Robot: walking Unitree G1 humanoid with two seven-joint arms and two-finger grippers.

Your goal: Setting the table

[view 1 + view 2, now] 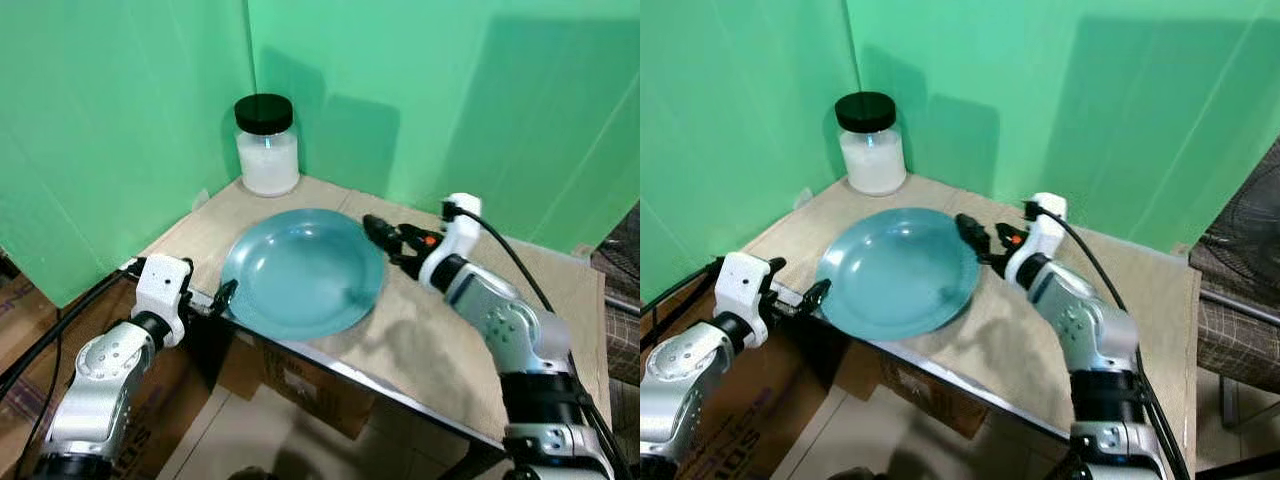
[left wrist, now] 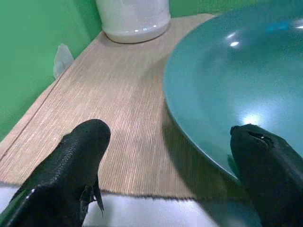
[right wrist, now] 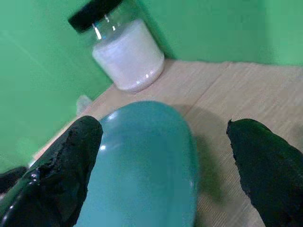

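A teal plate (image 1: 300, 272) lies on a beige woven mat (image 1: 450, 320) near the table's front left edge. My left gripper (image 1: 212, 300) is open at the plate's near left rim, its fingers (image 2: 71, 175) straddling the edge of the plate (image 2: 236, 85) just off the table's side. My right gripper (image 1: 386, 245) is open at the plate's far right rim, with the plate (image 3: 147, 165) lying between its fingers (image 3: 57, 175). Neither gripper holds anything.
A glass jar (image 1: 267, 145) of white powder with a black lid stands in the back left corner. Green screens wall the table at the back and left. Cardboard boxes (image 1: 300, 385) sit under the table. A fan (image 1: 1240, 235) stands at the right.
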